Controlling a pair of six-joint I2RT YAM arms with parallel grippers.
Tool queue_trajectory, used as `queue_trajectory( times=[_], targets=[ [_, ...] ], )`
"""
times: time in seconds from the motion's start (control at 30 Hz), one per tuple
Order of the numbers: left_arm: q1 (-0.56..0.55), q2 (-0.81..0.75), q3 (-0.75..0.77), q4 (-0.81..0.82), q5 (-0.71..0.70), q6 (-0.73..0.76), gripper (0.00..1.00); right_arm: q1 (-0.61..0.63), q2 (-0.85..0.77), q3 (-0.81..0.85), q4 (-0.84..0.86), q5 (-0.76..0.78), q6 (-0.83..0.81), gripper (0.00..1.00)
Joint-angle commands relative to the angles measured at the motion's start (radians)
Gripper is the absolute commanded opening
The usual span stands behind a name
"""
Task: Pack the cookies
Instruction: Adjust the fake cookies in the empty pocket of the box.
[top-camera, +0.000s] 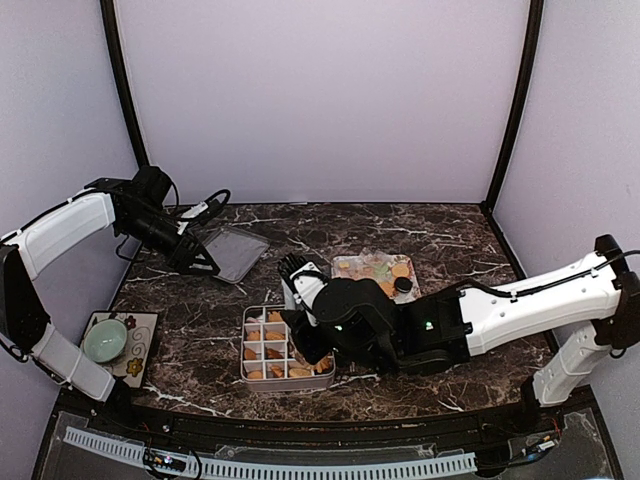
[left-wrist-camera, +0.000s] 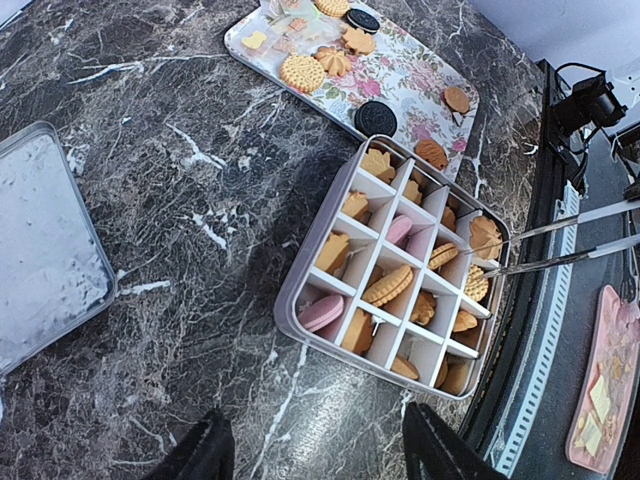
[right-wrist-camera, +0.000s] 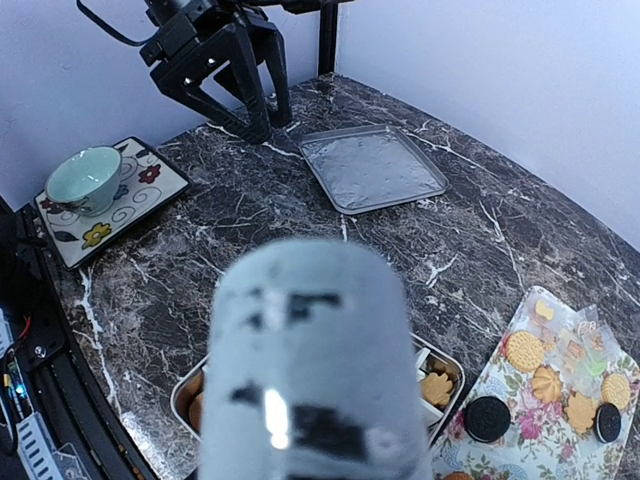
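The cookies (left-wrist-camera: 388, 286) fill the cells of a divided metal box (left-wrist-camera: 290, 295); among them is a pink one (left-wrist-camera: 322, 312). More cookies (left-wrist-camera: 303, 72) and a black sandwich round (left-wrist-camera: 375, 117) lie on the flower-patterned tray (left-wrist-camera: 410, 85). My left gripper (left-wrist-camera: 320, 455) hangs open over bare marble short of the box, far left beside the lid in the top view (top-camera: 200, 262). My right gripper (top-camera: 305, 340) hovers over the box (top-camera: 246, 378), holding metal tongs (left-wrist-camera: 570, 258) whose tips reach into its edge cells. The blurred tongs handle (right-wrist-camera: 310, 370) hides the right fingers.
A flat metal lid (top-camera: 235, 252) lies on the marble at the back left. A pale green cup on a patterned saucer (top-camera: 105, 340) sits at the near left edge. The tray (top-camera: 375, 272) lies just behind the box, by the right arm.
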Motion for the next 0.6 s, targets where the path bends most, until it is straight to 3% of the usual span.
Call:
queue_trajectory(
  times=[0.0,0.33,0.57],
  targets=[
    [0.005,-0.025,-0.005,-0.030,0.012,0.013,0.59,-0.010,0.031,0.032,0.104,0.031,-0.045,0.31],
    [0.006,-0.025,-0.004,-0.031,0.011,0.016,0.59,-0.025,0.040,0.013,0.130,0.017,-0.044,0.30],
    [0.005,-0.023,-0.009,-0.030,0.015,0.016,0.59,-0.022,-0.035,-0.026,0.090,0.011,0.019,0.23]
  ],
)
